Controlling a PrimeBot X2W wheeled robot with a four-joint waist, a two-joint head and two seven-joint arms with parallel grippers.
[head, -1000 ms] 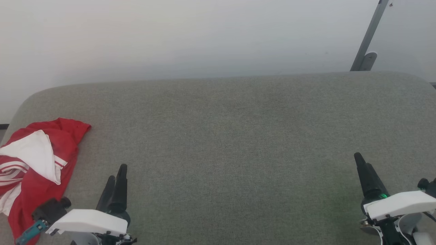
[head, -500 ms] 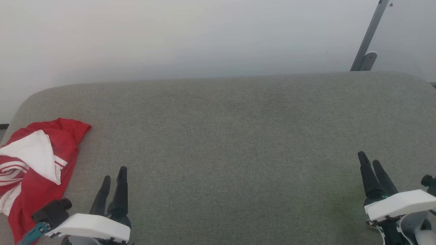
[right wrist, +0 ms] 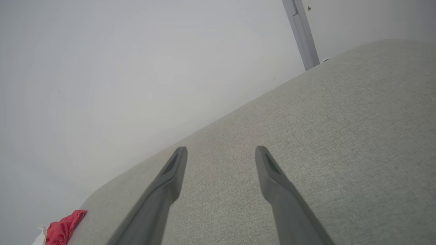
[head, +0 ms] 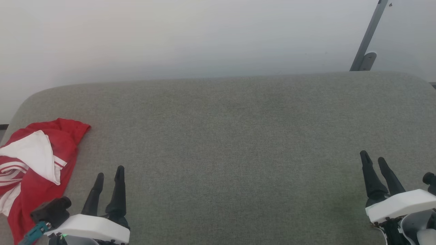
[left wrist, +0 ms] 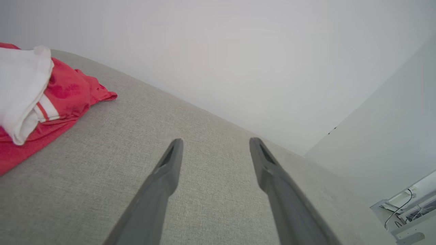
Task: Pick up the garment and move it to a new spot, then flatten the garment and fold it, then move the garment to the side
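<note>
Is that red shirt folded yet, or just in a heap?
In a heap. The red T-shirt lies crumpled at the left end of the grey fabric surface, a white sleeve flopped over bunched red fabric.

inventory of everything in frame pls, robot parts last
garment: one, red with white sleeve and striped trim, crumpled at the left end of the padded surface
padded surface: one, grey fabric, spans the head view
wall: one, white, behind the surface
metal post: one, grey, slanting, upper right against the wall
cable: one, dark, on pale equipment beyond the surface, lower right of the left wrist view
left pincer: one, dark fingers, white housing, open, beside the garment, fingers clear of it
right pincer: one, same colours, open, over the surface's right end
</note>
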